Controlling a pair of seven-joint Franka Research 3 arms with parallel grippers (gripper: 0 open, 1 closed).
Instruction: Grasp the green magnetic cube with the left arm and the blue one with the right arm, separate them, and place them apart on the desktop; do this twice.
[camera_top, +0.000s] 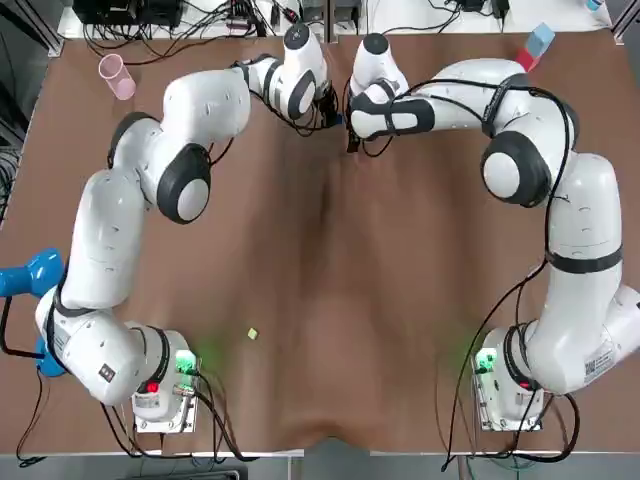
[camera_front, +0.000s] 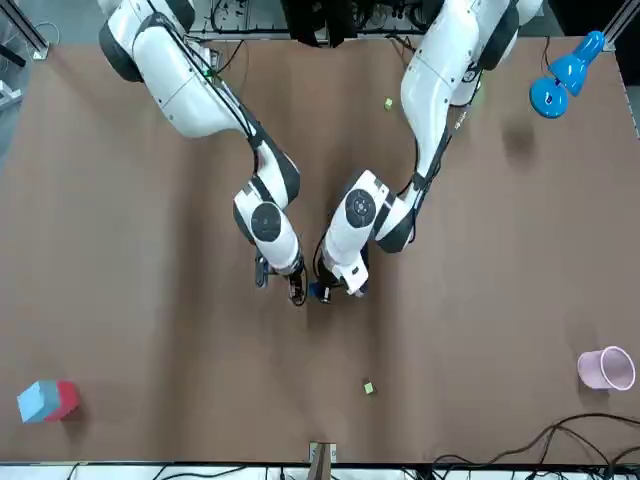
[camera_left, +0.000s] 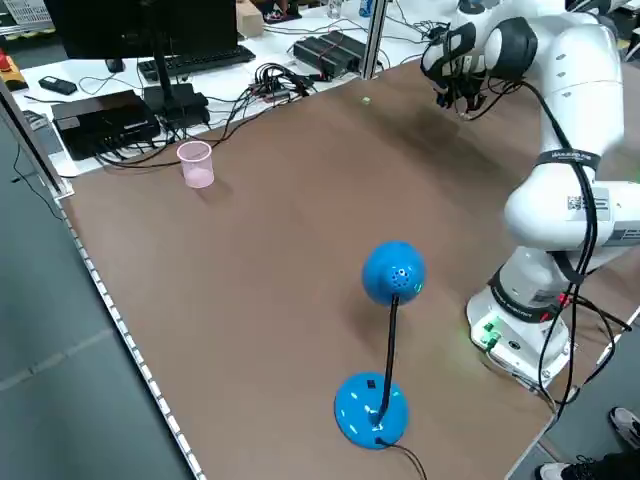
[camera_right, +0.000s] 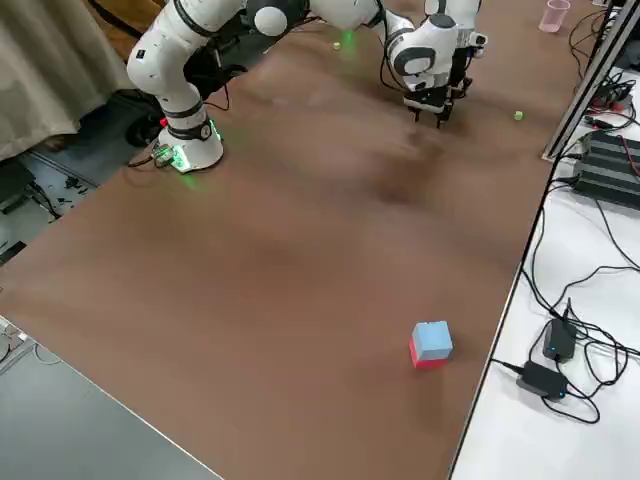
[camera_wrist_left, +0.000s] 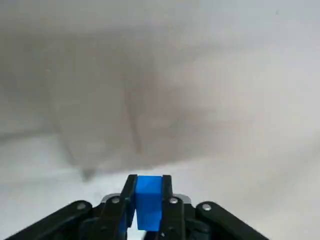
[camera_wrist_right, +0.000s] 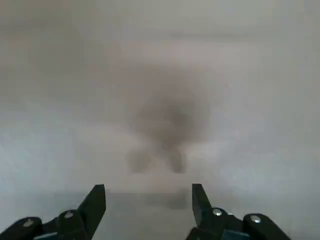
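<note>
Pinching a square-edged blue cube between black fingers, the left gripper hangs beside the right gripper, fingers spread.

blue cube half hidden by left gripper, tiny speck unidentifiable

Blue ball-topped stand, pink cup, perhaps a greenish speck beyond

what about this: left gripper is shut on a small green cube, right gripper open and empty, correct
Wrong colour: the left wrist view shows the left gripper shut on a small blue cube, not green. The right gripper is open and empty.
</note>
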